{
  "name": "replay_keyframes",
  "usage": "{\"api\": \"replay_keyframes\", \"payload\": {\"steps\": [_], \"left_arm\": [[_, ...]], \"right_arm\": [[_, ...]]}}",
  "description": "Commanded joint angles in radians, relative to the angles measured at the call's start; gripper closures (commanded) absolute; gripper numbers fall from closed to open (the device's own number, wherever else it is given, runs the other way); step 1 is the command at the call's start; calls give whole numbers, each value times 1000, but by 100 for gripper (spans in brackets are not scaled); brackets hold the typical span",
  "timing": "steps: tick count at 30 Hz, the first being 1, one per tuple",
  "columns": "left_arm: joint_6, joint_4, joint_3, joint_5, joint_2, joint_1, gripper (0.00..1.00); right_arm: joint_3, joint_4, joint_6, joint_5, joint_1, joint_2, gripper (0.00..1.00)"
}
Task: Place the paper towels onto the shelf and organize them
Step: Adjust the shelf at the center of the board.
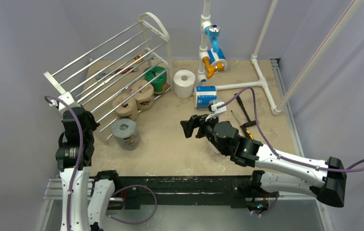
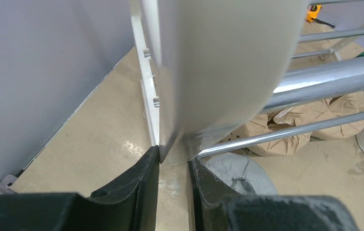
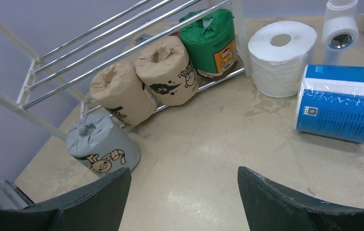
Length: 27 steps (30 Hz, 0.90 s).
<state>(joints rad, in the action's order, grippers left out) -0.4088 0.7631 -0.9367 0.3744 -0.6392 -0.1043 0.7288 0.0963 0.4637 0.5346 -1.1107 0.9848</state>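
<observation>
Paper towels (image 3: 165,72): where were they, measured from the shelf (image 1: 54,82)?

Three sat low inside it, under the silver rods. A green roll (image 3: 209,41) was toward its far end, with two tan rolls (image 3: 120,94) next along. A grey roll (image 3: 100,142) stood on the worktop (image 1: 170,149) just in front of the shelf, beside the nearer tan one.

And the others?

A white roll (image 3: 279,57) stood upright just beside the shelf's far end post. A blue-and-white roll (image 3: 344,103) lay on its side just beyond that, farther from the shelf.

What of each claw?

The left claw (image 2: 174,159) was clenched on the shelf's near end frame, with the white edge pinched tight in it. The right claw (image 3: 182,173) hung released over the worktop, spread wide and holding nothing, well apart from the shelf's front.
</observation>
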Motion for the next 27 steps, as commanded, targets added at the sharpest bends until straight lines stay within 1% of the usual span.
{"api": "replay_keyframes", "payload": {"steps": [1,9,14,15,20,27], "left_arm": [[-91,94,-38,-143,35,1,100],[-145,157,-36,-236,72,2,100],[-185,172,-6,-276,96,2,100],[-187,174,-1,-277,99,2,100],[-185,172,-1,-270,93,3,100],[-234,162,19,-361,91,2,100]], "right_arm": [[49,17,-11,-14,2,14,18],[147,-57,6,-111,2,146,18],[212,-93,65,-199,1,247,18],[223,-94,76,-232,2,269,18],[274,-80,111,-299,2,363,18],[396,-71,187,-431,-1,570,18]]}}
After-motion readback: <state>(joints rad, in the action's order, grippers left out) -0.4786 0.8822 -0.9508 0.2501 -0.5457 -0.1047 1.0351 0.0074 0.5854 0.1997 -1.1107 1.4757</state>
